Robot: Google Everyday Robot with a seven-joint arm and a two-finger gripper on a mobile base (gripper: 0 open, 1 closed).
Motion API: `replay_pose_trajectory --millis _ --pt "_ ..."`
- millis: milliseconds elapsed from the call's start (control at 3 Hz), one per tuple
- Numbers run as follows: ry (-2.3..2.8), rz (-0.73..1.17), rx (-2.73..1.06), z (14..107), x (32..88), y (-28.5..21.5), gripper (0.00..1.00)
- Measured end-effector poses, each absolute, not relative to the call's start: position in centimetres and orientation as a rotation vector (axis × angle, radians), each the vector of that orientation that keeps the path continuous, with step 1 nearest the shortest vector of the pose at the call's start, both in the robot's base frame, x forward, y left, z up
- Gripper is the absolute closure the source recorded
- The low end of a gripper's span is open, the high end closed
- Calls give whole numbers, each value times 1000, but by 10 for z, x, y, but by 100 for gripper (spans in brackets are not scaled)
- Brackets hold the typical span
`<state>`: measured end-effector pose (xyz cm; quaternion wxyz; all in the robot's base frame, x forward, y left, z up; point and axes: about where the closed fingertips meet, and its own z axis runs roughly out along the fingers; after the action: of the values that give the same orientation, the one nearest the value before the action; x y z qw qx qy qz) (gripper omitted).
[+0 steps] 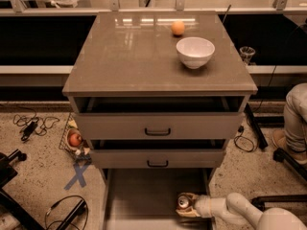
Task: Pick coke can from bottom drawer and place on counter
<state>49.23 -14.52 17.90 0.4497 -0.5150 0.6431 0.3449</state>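
Observation:
The coke can (pixel 183 201) stands upright in the open bottom drawer (pixel 144 190), at its right side, its silver top facing up. My gripper (pixel 186 206) reaches in from the lower right on a white arm, and its fingers sit on either side of the can, closing on it. The can rests on or just above the drawer floor; I cannot tell which. The counter (pixel 129 51) is the wide glossy top of the cabinet above.
A white bowl (pixel 195 52) and a round orange fruit (pixel 178 28) sit on the counter at the right rear. Two upper drawers with black handles (pixel 157 132) are slightly open. Cables and a small basket (pixel 74 140) lie on the floor at left. A person's leg (pixel 295 119) is at right.

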Motion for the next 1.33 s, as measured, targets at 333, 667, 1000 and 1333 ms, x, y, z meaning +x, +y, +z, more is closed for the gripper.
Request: replay_pose_trajectory --millis 333,667,1000,1333 --pt "1596 837 -1275 198 489 -140 100" --pt "1609 765 -1260 253 489 -147 100" --pt "1605 743 -1171 374 482 -145 100" --pt "1591 780 -1142 465 466 -127 100"
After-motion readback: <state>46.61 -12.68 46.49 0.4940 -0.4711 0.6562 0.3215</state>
